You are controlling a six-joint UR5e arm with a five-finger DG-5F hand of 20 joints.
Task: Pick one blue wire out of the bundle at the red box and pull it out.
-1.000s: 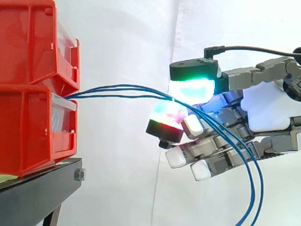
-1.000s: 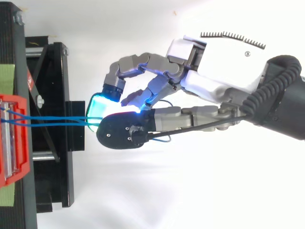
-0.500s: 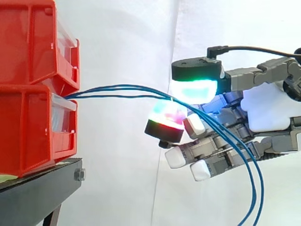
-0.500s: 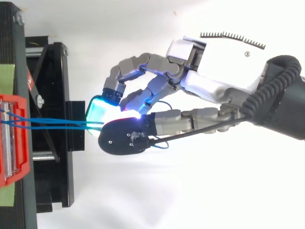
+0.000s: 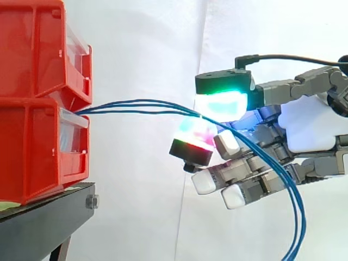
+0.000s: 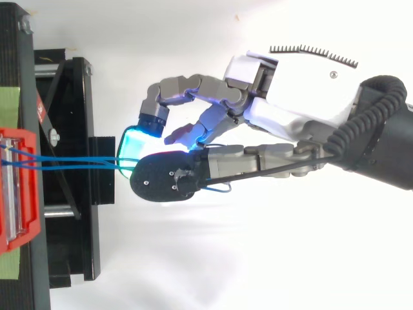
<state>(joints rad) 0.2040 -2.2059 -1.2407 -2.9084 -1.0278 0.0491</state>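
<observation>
we see hand (image 5: 307,128) well right of lower red bin (image 5: 38,152), green pad (image 5: 220,103) over red pad (image 5: 194,135), pinching blue wires (image 5: 136,105). wires leave bin front, cross gap, droop past palm. bin sits on black stand (image 5: 43,220).

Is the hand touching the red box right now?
Apart. The side view shows white curtain between the hand and its fingertip pads and the red box; only the blue wires bridge that gap.
</observation>
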